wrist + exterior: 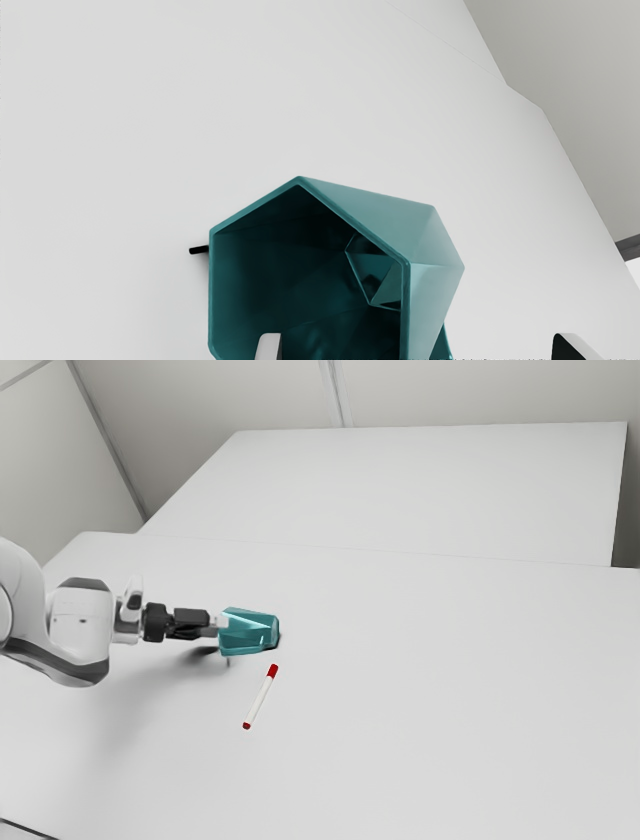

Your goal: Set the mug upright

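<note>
White table [450, 690], teal mug [250, 632] on its side, red-and-white marker [261, 698], what may be a dark rod [198, 250]

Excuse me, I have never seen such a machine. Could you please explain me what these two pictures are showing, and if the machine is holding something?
The machine is a robot arm, white and jointed, ending in a black gripper with two fingers. The exterior view comes from a camera beside the arm; the wrist view comes from one mounted on the arm's hand, looking past its fingertips.

On the pale table lies a pen, white with red ends. The teal, many-sided mug is tipped on its side, its opening toward the gripper. A small dark stick-like thing pokes out beside it; I cannot tell what it is.

The fingers stand wide apart, one at the mug's opening, the other outside its wall, so nothing is gripped.
</note>
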